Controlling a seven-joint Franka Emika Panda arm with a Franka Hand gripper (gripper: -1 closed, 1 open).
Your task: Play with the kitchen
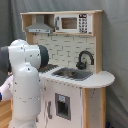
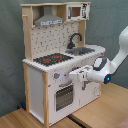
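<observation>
End effector (image 2: 72, 76) at kitchen (image 2: 50, 35) front

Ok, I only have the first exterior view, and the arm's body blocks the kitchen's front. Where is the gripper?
Observer: In the second exterior view the gripper is at the front panel of the kitchen, just above the oven door.
Operator: Is it touching the panel?
Observer: I cannot tell. It sits level with the knob row, just below the edge of the stovetop.
Operator: Anything on the burners?
Observer: No, the red burners have nothing standing on them.
</observation>
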